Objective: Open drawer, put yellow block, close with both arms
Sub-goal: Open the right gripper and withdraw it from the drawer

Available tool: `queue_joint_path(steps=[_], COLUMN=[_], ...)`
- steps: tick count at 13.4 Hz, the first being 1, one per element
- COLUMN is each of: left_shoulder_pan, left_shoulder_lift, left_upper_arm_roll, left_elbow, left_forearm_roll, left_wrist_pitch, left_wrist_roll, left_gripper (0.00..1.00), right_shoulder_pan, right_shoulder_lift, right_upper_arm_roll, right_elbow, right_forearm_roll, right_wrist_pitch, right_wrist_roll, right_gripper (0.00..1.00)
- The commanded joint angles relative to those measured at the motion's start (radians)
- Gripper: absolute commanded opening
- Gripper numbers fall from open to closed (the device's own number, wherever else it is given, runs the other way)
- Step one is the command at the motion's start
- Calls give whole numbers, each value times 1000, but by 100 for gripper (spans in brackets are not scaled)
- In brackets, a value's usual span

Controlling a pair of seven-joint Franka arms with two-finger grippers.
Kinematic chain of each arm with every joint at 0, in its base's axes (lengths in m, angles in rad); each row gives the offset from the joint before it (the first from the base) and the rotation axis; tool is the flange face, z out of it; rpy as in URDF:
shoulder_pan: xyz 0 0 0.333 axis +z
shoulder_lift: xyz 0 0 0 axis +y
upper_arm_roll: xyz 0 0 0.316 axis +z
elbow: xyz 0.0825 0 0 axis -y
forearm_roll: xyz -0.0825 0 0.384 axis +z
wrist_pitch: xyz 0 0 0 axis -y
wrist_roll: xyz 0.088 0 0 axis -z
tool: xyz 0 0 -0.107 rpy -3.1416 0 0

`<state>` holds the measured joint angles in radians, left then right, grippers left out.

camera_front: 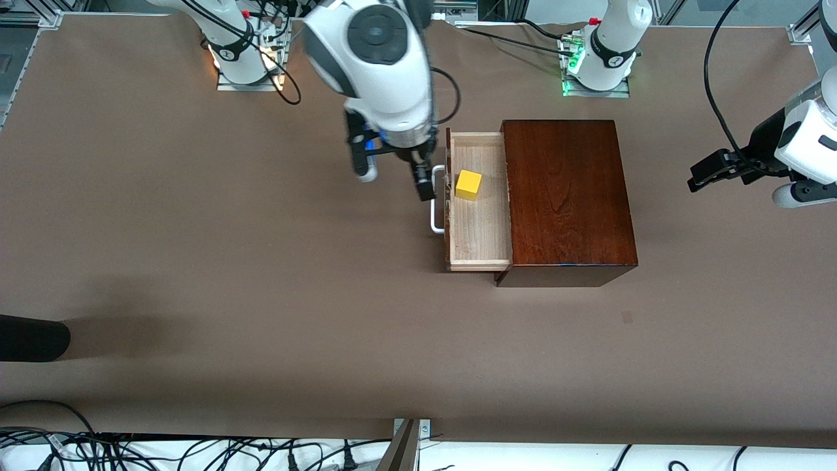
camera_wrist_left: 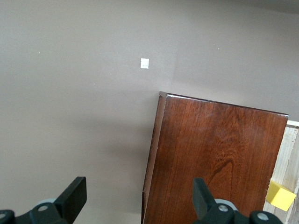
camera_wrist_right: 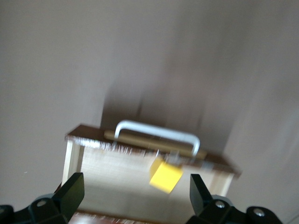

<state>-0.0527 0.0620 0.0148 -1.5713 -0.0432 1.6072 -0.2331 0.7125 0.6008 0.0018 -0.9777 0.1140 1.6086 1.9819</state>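
Note:
The drawer stands pulled out of the dark mahogany box toward the right arm's end of the table, its white handle outermost. The yellow block lies in the pale tray. My right gripper is open and empty, hovering by the handle, both fingers well above it. The right wrist view shows the handle, the tray and the block between my open fingers. My left gripper is open and empty, in the air off the box's closed end. Its view shows the box and the block.
A dark rounded object pokes in at the table's edge at the right arm's end, nearer the front camera. Cables lie along the table's near edge. A small pale tag sits on the brown table near the box.

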Motion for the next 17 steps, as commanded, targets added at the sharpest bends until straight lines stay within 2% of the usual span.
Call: queue_joint_path(steps=[1, 3, 8, 10, 12, 15, 17], left_shoulder_pan=[5, 1, -13, -12, -33, -99, -134], left_shoulder_lift=[12, 18, 84, 97, 102, 110, 110], left_upper_arm_roll=[4, 2, -12, -10, -19, -24, -29], left_elbow=[28, 40, 77, 77, 77, 77, 77], left_forearm_roll=[6, 6, 0, -53, -54, -49, -69], left_wrist_pitch=[-3, -3, -3, -3, -3, -9, -19], left_wrist_roll=[1, 0, 0, 4, -12, -243, -383], left_gripper=[100, 100, 100, 100, 100, 100, 100], right_shoulder_pan=[-92, -125, -125, -125, -125, -125, -163], right_shoulder_lift=[-52, -91, -223, -234, -260, -305, -325], right_upper_arm_roll=[4, -44, -274, -347, -406, -492, -505], right_elbow=[-19, -64, -264, -279, -306, -361, -371], right_forearm_roll=[15, 10, 18, 18, 18, 15, 4], right_wrist_pitch=[-129, -167, -154, -165, -168, -153, -151], right_wrist_roll=[-263, -445, -926, -1068, -1216, -1464, -1605], right_gripper=[100, 100, 100, 100, 100, 100, 100])
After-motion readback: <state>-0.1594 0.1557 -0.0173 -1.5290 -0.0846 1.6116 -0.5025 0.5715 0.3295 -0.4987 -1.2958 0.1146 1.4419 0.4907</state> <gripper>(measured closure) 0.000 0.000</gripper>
